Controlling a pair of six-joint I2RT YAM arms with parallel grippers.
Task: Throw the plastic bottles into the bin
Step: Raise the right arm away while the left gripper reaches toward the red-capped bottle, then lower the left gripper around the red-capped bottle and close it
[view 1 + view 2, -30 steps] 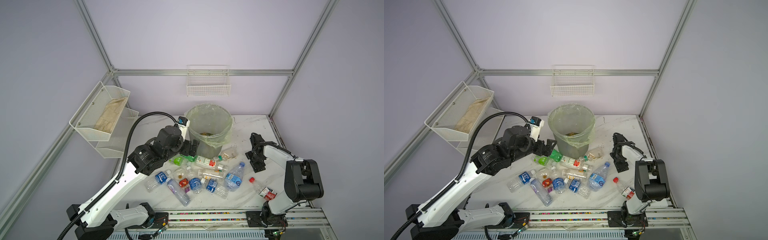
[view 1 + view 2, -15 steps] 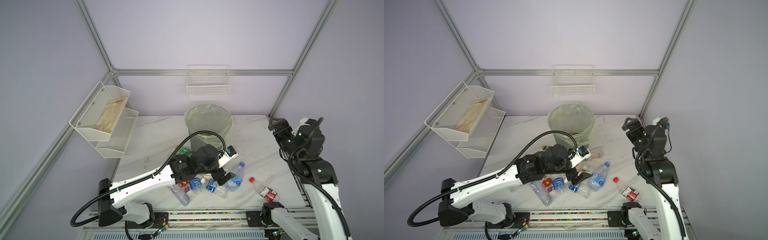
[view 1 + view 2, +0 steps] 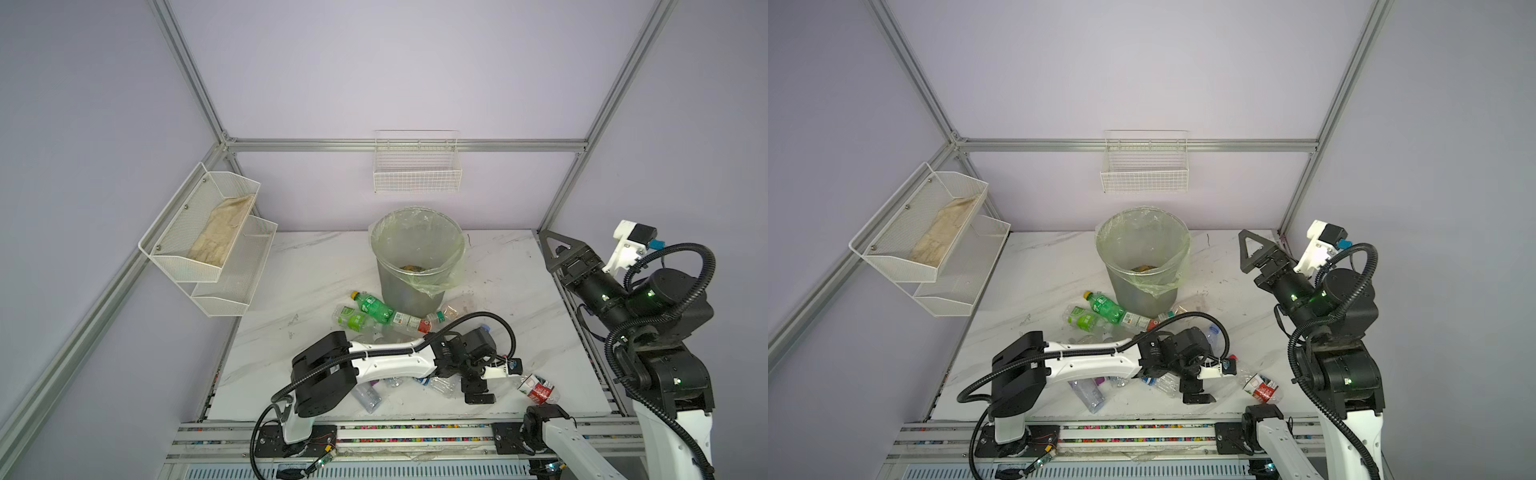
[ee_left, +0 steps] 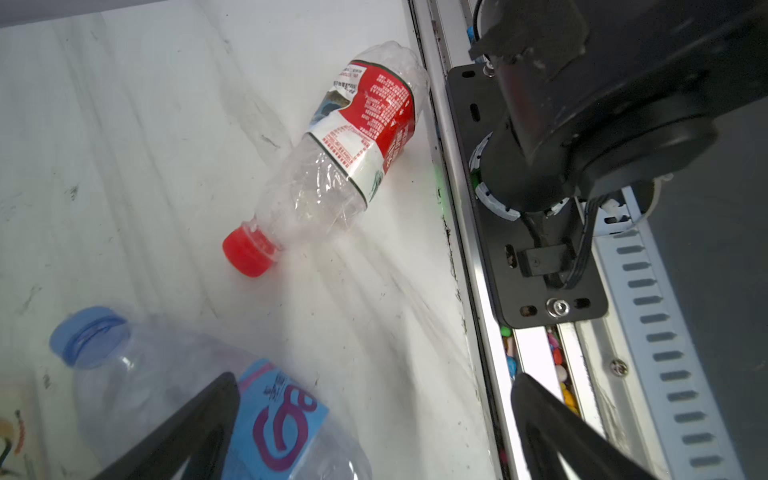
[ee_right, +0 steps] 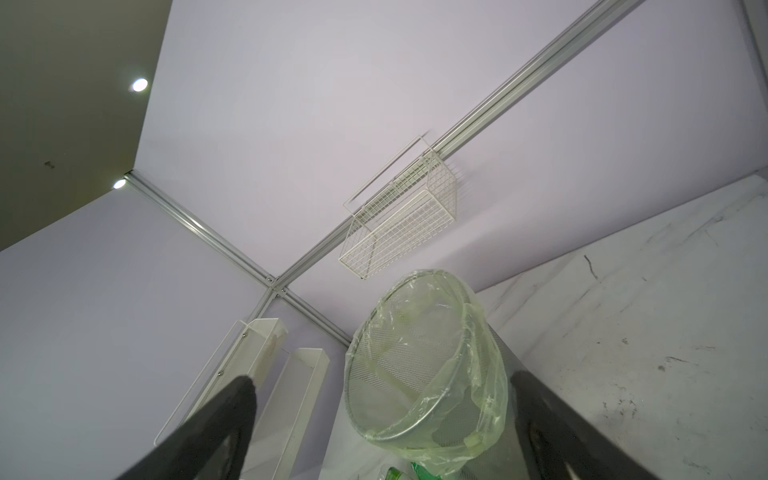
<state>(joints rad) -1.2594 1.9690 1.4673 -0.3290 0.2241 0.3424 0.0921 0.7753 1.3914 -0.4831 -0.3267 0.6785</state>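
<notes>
The bin, grey mesh with a pale-green liner, stands at the back middle of the table. Plastic bottles lie in front of it: two green ones, an orange-labelled one, and others half hidden under my left arm. My left gripper hangs open, low by the front edge. In the left wrist view the left gripper has a blue-labelled bottle against one finger and a red-labelled bottle lying apart, beyond it. My right gripper is raised at the right, open and empty, facing the bin.
A white wire basket hangs on the back wall. A two-tier white mesh shelf with a beige cloth is fixed at the left. The front rail and the right arm's base lie close to the red-labelled bottle.
My left arm swung from beside the bin across the bottle pile down to the front edge. My right arm rose from the table at the right and its jaws opened fully.
</notes>
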